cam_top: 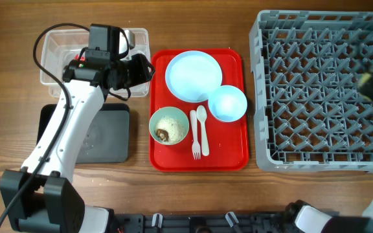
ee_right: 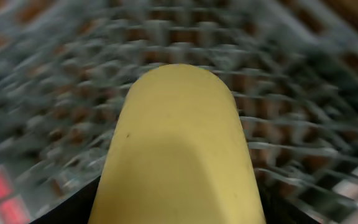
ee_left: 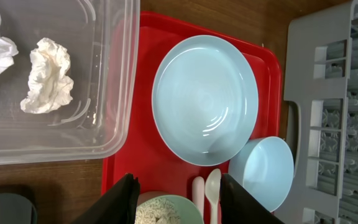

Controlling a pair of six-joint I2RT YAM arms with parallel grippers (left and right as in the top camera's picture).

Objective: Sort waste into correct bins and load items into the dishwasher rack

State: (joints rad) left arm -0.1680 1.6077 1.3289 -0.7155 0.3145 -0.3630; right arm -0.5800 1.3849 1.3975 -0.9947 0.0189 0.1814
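Loading yellow cup (ee_right: 179, 149) into dishwasher rack (cam_top: 322, 90); waste sorting looks partly done.
Right gripper (ee_right: 178, 214) pinches cup above rack grid, view blurred. Red tray (cam_top: 228, 149) holds plate (cam_top: 193, 76), blue bowl (cam_top: 227, 103), green bowl (cam_top: 169, 125) with crumbs, spoon (cam_top: 203, 129), fork (cam_top: 195, 136). Left gripper (ee_left: 178, 198) spread, empty, over clear tub (cam_top: 57, 45) edge; tissue (ee_left: 47, 76) inside. Next likely: seat cup between pegs, release.
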